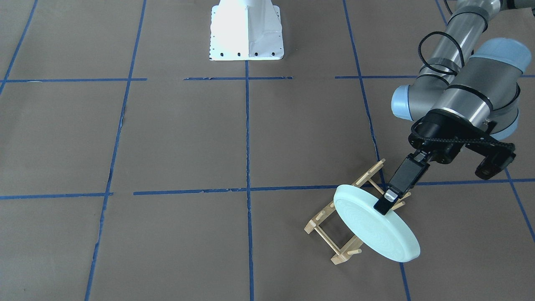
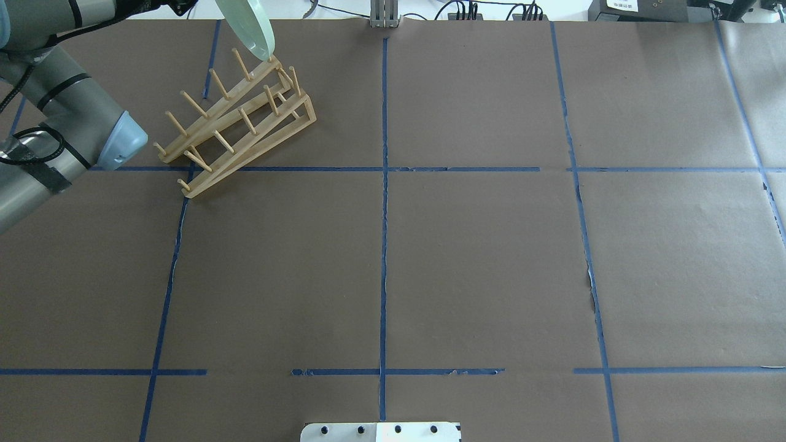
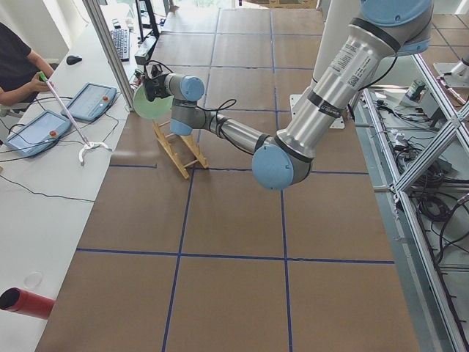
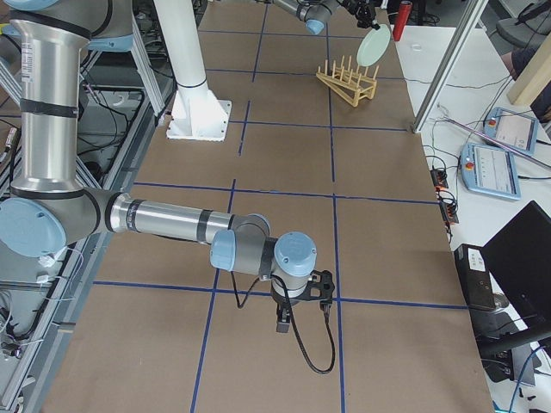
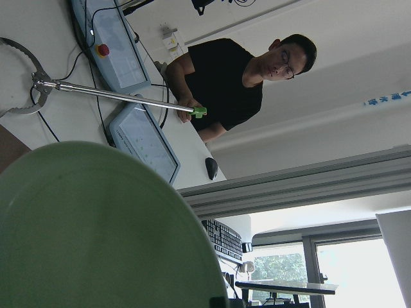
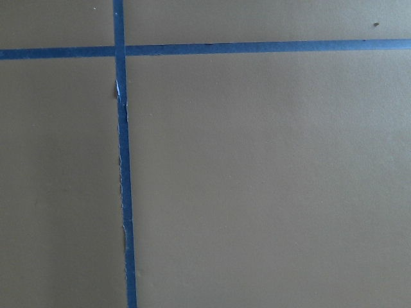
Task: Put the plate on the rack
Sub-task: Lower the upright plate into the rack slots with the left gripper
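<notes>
My left gripper (image 1: pixel 388 203) is shut on the rim of the pale mint-green plate (image 1: pixel 373 228) and holds it tilted on edge over the light-wood rack (image 1: pixel 327 234). In the overhead view the plate's (image 2: pixel 250 26) lower edge hangs at the pegs of the rack's (image 2: pixel 238 126) far end; I cannot tell whether they touch. The plate (image 5: pixel 96 237) fills the lower left of the left wrist view. The side views show the plate (image 3: pixel 149 107) above the rack (image 3: pixel 180 152). My right gripper (image 4: pixel 301 299) hovers low over bare table paper, far from the rack; I cannot tell if it is open.
The white robot base (image 1: pixel 246 31) stands at the table's middle rear. Blue tape lines (image 6: pixel 122 160) grid the brown paper. An operator (image 3: pixel 16 64) holding a reacher stick sits beyond the rack, beside tablets (image 3: pixel 94 100). A red cylinder (image 3: pixel 26 302) stands on the side desk.
</notes>
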Robot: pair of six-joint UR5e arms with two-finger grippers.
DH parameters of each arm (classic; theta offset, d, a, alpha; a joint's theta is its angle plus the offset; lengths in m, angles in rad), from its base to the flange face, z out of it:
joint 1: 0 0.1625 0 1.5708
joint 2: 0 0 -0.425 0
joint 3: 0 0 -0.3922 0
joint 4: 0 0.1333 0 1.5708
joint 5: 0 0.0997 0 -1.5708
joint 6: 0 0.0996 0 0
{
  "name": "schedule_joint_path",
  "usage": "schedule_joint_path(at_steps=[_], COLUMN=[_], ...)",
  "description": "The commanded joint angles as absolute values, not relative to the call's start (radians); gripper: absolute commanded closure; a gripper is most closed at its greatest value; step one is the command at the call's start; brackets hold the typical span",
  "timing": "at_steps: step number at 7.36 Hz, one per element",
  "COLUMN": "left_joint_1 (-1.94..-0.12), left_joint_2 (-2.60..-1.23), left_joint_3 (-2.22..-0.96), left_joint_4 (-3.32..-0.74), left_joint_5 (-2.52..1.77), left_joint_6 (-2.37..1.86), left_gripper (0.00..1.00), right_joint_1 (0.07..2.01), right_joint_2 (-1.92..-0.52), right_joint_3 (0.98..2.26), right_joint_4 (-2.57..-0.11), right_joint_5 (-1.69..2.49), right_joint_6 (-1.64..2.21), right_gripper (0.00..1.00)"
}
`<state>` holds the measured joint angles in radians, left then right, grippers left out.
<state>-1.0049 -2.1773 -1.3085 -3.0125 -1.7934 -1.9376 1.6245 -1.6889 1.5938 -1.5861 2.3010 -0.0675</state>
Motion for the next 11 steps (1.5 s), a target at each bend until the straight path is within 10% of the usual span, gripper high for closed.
schedule_joint_path(at_steps=[1,11], left_joint_1=[-0.970,-0.916], left_joint_2=[-2.174,-2.161], left_joint_3=[-1.301,-1.236], left_joint_4=[-3.032,-3.034], left_joint_5=[-1.758,-1.756], left_joint_6=[-1.937,-1.884], left_gripper=[1.00,1.00], right_joint_1=[1.624,1.624], right_joint_2=[-1.689,-1.689], right_joint_3=[1.595,1.594], right_joint_4=[-1.586,-1.586], right_joint_5=[2.301,2.301], right_joint_6=[-0.067,-0.067], right_gripper=[0.00,0.00])
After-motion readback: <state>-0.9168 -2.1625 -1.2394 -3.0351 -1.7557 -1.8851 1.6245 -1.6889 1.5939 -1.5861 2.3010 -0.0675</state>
